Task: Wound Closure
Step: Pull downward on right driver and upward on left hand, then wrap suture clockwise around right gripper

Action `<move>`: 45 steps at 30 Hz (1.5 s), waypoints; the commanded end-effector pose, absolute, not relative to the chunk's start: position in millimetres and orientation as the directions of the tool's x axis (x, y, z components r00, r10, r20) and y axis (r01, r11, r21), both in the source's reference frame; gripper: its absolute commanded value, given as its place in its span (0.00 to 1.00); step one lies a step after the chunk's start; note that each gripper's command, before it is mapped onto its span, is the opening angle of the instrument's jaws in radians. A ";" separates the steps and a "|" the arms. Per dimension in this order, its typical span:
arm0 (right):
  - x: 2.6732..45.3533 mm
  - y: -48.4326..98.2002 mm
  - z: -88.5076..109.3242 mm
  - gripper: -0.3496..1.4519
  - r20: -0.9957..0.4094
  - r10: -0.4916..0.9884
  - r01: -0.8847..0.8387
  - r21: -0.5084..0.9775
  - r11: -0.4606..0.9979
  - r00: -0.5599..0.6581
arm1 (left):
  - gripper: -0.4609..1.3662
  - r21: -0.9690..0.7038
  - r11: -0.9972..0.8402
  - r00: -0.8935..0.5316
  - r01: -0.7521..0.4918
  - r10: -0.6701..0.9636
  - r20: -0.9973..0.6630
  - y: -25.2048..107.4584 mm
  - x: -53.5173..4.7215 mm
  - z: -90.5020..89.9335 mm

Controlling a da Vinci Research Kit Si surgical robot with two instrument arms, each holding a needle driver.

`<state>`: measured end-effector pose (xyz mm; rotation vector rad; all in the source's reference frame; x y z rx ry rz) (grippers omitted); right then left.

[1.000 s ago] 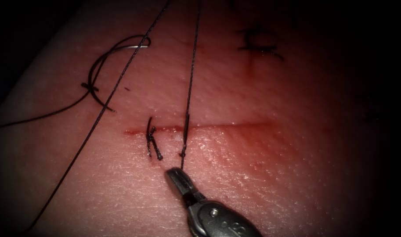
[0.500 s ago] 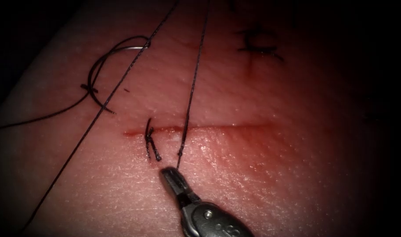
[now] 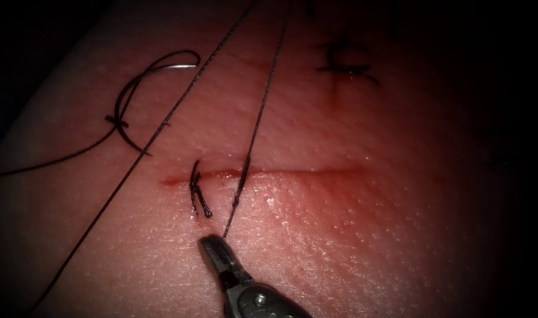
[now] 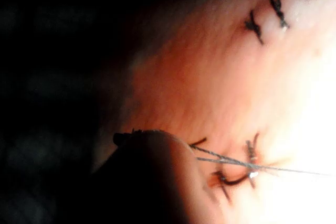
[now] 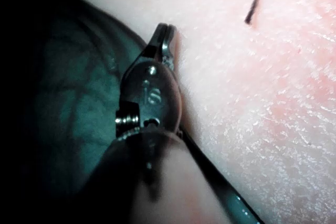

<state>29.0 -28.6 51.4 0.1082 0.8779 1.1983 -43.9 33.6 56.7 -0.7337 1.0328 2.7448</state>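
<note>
Right arm's tool (image 3: 213,245) enters the endoscope view from below the cut (image 3: 263,174), its dull grey metal jaws closed on the thread's tail some way below the cut. From the jaws the thin, dark, braided thread runs taut across the cut and on up out of view. A second strand passes diagonally to the left of the cut. The curved needle (image 3: 140,88), a slim steel arc with a bright glint at its upper end, lies flat on the tissue well above and left of the cut, outside the tissue and far from the tool. A tied stitch (image 3: 197,194) with short stiff tails crosses the cut near its left end. Red fluid (image 3: 316,182) wets the cut's edges, and the tissue is pale pink, moist and finely grained.

Seen from the left wrist, a taut pale strand of thread (image 4: 252,165) crosses stitches in glistening tissue (image 4: 210,77).

Seen from the right wrist, the right tool's (image 5: 166,32) smooth, rounded metal jaws are pressed together against pebbled tissue (image 5: 262,103), with a dark thread tail (image 5: 252,3) beyond them.
</note>
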 end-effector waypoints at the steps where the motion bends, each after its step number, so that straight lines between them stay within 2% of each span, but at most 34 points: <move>1: 29.0 -28.5 51.4 0.00 -0.535 0.841 -0.768 0.503 0.396 0.083 | 0.06 0.584 -0.766 -0.875 -0.269 -0.059 -0.481 33.5 -44.1 56.8; 21: 28.7 -26.9 50.9 0.00 -0.558 0.829 -0.759 0.524 0.386 0.037 | 0.06 0.560 -0.797 -0.825 -0.228 -0.147 -0.546 30.8 -42.8 57.3; 33: 27.1 -25.3 50.6 0.00 -0.593 0.804 -0.753 0.509 0.416 0.043 | 0.06 0.413 -0.895 -0.675 -0.169 -0.200 -0.710 28.1 -41.8 56.2; 45: 26.1 -24.2 50.4 0.00 -0.606 0.793 -0.747 0.499 0.439 0.062 | 0.06 0.232 -0.957 -0.509 -0.176 -0.114 -0.853 24.9 -41.1 54.1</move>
